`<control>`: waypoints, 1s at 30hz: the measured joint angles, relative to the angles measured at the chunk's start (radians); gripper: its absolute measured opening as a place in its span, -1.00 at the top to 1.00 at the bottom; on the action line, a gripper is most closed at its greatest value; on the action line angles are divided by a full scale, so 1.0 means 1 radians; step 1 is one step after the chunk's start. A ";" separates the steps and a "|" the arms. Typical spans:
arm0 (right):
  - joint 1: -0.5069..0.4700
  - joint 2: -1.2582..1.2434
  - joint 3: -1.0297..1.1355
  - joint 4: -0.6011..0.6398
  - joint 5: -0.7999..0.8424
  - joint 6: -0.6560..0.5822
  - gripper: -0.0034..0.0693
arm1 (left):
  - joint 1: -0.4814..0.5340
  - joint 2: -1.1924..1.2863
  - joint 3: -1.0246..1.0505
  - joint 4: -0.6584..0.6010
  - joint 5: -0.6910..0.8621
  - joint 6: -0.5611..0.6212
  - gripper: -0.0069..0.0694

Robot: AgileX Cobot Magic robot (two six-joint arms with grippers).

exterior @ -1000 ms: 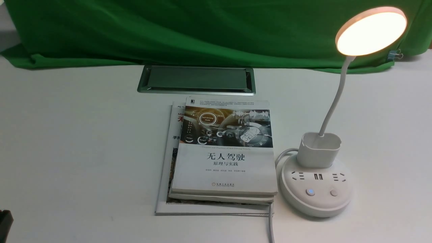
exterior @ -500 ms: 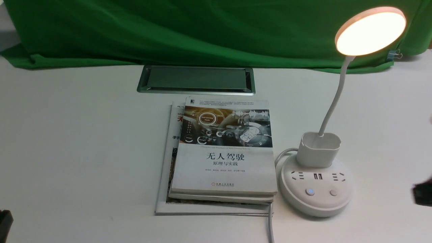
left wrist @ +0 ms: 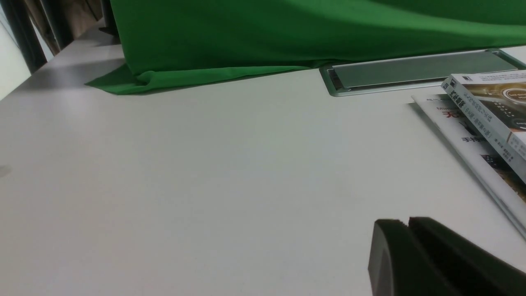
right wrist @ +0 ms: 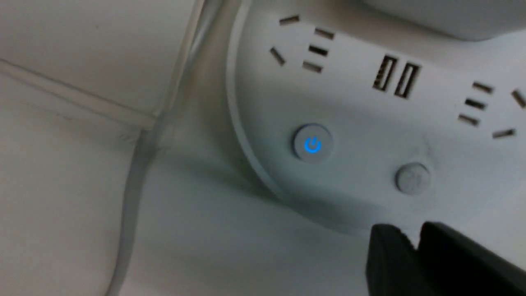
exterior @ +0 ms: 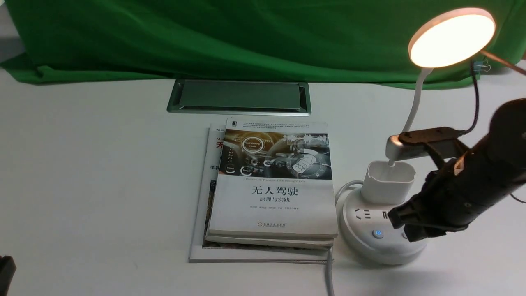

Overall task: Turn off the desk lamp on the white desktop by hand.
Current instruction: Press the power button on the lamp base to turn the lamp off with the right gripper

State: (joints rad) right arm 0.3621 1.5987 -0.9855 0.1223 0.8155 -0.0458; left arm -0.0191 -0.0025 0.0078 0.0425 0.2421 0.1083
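A: What's on the counter (exterior: 102,172)?
B: Books (exterior: 273,197) in the middle; the lamp (exterior: 451,38) just right of them, lit.
A: The right tool (exterior: 407,226)?
B: Partly open, over the base (exterior: 365,246) at its front edge, near the plain button (right wrist: 412,177); the power button (right wrist: 312,144) glows blue.
A: The left tool (left wrist: 408,225)?
B: Pressed together, far left, low over the counter.

backdrop: big green cloth (exterior: 246,37) hung behind, wrinkly, hem slumped onto the desk (exterior: 82,172) | furniture: plain white desk, silver-framed grey hatch (exterior: 239,97) near the cloth | far right: small binder clip (exterior: 479,65) on the cloth | beyond the cloth's end: dark posts (left wrist: 24,33)
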 joint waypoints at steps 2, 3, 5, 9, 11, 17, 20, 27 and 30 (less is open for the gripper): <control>0.000 0.014 -0.003 0.000 -0.005 0.000 0.50 | 0.000 0.000 0.000 0.000 0.000 0.000 0.77; 0.000 0.017 -0.004 0.000 -0.008 0.000 0.50 | 0.000 0.000 0.000 0.000 0.000 0.000 0.77; -0.002 0.024 -0.005 0.000 -0.018 0.000 0.50 | 0.000 0.000 0.000 0.000 0.000 0.000 0.77; -0.002 0.045 -0.006 0.000 -0.051 0.000 0.50 | 0.000 0.000 0.000 0.000 0.000 0.000 0.77; -0.010 0.066 -0.007 0.000 -0.064 0.000 0.50 | 0.000 0.000 0.000 0.000 0.000 0.000 0.77; -0.024 0.113 -0.018 -0.004 -0.074 0.000 0.50 | 0.000 0.000 0.000 0.000 0.000 0.000 0.77; -0.025 0.120 -0.025 -0.004 -0.070 0.000 0.50 | 0.000 0.000 0.000 0.000 0.000 -0.002 0.77; -0.025 0.111 -0.023 -0.005 -0.071 0.000 0.51 | 0.000 0.000 0.000 0.000 0.000 -0.001 0.77; -0.025 0.095 -0.016 -0.006 -0.090 0.000 0.51 | 0.000 0.000 0.000 0.000 0.000 -0.001 0.77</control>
State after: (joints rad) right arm 0.3371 1.6932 -1.0016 0.1166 0.7254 -0.0458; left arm -0.0191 -0.0025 0.0078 0.0425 0.2421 0.1070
